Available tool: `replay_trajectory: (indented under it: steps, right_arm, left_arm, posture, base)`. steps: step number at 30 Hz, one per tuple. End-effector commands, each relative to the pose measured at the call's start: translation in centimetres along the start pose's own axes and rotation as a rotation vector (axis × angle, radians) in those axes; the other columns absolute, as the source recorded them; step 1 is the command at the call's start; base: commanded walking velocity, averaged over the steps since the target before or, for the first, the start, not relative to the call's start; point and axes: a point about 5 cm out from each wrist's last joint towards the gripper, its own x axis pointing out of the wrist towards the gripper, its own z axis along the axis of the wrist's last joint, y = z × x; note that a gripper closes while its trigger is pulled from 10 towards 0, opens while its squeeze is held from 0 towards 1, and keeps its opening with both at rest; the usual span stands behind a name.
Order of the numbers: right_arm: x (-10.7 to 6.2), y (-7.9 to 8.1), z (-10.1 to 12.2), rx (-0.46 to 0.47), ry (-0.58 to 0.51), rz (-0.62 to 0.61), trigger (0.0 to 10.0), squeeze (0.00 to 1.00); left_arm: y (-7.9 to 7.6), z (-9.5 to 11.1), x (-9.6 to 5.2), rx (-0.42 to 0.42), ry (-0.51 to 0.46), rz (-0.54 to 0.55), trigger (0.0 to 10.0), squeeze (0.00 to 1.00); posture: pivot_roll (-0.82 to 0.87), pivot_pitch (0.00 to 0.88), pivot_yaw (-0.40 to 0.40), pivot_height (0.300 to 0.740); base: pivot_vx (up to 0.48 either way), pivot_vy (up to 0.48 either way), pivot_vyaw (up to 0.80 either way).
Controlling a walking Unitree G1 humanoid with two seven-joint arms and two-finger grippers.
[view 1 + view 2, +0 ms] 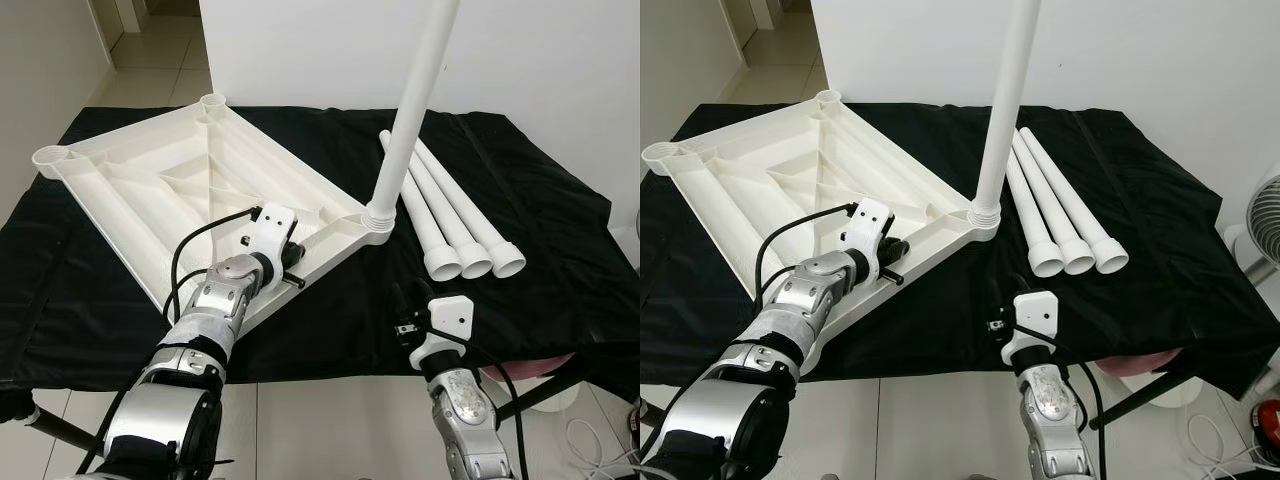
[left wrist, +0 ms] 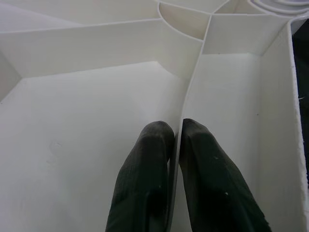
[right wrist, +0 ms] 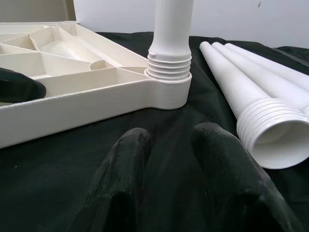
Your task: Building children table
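- A desk [image 1: 560,250] draped in black cloth stands against a white wall [image 1: 300,50] — pale floor tiles [image 1: 330,420] below.
- The upturned white tabletop [image 1: 150,190] lies at 10 o'clock, one leg [image 1: 410,110] screwed upright in its right corner.
- Three loose legs [image 1: 450,215] lie at 2 o'clock.
- Left hand [image 2: 176,140] pinches a tabletop rib.
- Right hand [image 3: 166,145] is slightly spread at the desk's near edge — holding nothing.
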Motion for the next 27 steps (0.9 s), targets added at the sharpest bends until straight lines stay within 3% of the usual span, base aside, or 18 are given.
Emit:
replay_trajectory:
  steps: [1, 8, 9, 11, 12, 14, 15, 18, 19, 21, 26, 27]
  right_arm:
    - [0.1, -0.1, -0.1, -0.004, -0.002, -0.004, 10.0, 0.00]
    - [0.2, -0.2, 0.0, -0.007, -0.004, -0.007, 10.0, 0.00]
    - [0.3, -0.2, -0.1, -0.008, -0.004, -0.006, 10.0, 0.00]
    - [0.3, -0.1, -0.1, -0.008, -0.004, -0.006, 10.0, 0.00]
    - [0.2, -0.1, -0.1, -0.009, -0.004, -0.006, 10.0, 0.00]
    - [0.2, -0.1, -0.1, -0.011, -0.004, -0.008, 10.0, 0.00]
    - [0.2, -0.2, -0.1, -0.013, -0.003, -0.012, 10.0, 0.00]
    - [0.1, -0.2, -0.1, -0.012, -0.003, -0.014, 10.0, 0.00]
    - [0.1, -0.3, -0.1, -0.012, -0.003, -0.016, 10.0, 0.00]
    - [0.1, -0.3, -0.1, -0.012, -0.003, -0.016, 10.0, 0.00]
    - [0.0, -0.2, -0.2, -0.011, -0.001, -0.022, 10.0, 0.00]
    - [0.0, -0.1, -0.2, -0.010, 0.000, -0.023, 10.0, 0.00]
  left_arm:
    - [2.8, -0.8, -0.8, -0.055, 0.015, 0.420, 0.0, 0.00]
    - [3.1, -0.6, -0.9, -0.058, 0.004, 0.442, 0.0, 0.00]
    - [2.5, -0.2, -0.5, -0.038, -0.004, 0.409, 4.8, 0.00]
    - [2.1, 0.0, -0.3, -0.023, -0.008, 0.384, 4.8, 0.00]
    - [1.3, 0.5, 0.0, -0.006, -0.025, 0.342, 10.0, 0.00]
    - [0.7, 1.0, 0.3, 0.008, -0.045, 0.298, 10.0, 0.00]
    - [-0.4, 1.6, 0.5, 0.037, -0.085, 0.227, 10.0, 0.00]
    - [-0.6, 1.7, 0.5, 0.039, -0.097, 0.208, 10.0, 0.00]
    - [-1.0, 1.8, 0.5, 0.034, -0.110, 0.169, 10.0, 1.00]
    - [-1.0, 1.8, 0.5, 0.034, -0.110, 0.169, 10.0, 1.00]
    - [-2.2, 2.6, 0.2, 0.061, -0.183, 0.040, 10.0, 1.00]
    - [-2.5, 3.0, -0.1, 0.073, -0.213, -0.004, 10.0, 0.52]
  posture:
    - [-0.11, 0.000, -0.001, 0.740]
    - [-0.10, 0.000, -0.009, 0.740]
    - [-0.10, 0.000, -0.011, 0.740]
    - [-0.10, 0.000, -0.011, 0.740]
    - [-0.10, 0.000, -0.009, 0.740]
    - [-0.10, 0.000, -0.007, 0.740]
    - [-0.10, 0.000, -0.007, 0.740]
    - [-0.10, 0.000, -0.007, 0.740]
    - [-0.10, 0.000, -0.007, 0.740]
    - [-0.10, 0.000, -0.007, 0.740]
    - [-0.10, 0.000, 0.001, 0.740]
    - [-0.10, 0.000, 0.000, 0.740]
  base:
    - [0.000, 0.000, 0.00]
    - [0.000, 0.000, 0.00]
    - [0.000, 0.000, 0.00]
    - [0.000, 0.000, 0.00]
    - [0.000, 0.000, 0.00]
    - [0.000, 0.000, 0.00]
    - [0.000, 0.000, 0.00]
    - [0.000, 0.000, 0.00]
    - [0.000, 0.000, 0.00]
    - [0.000, 0.000, 0.00]
    - [0.000, 0.000, 0.00]
    - [0.000, 0.000, 0.00]
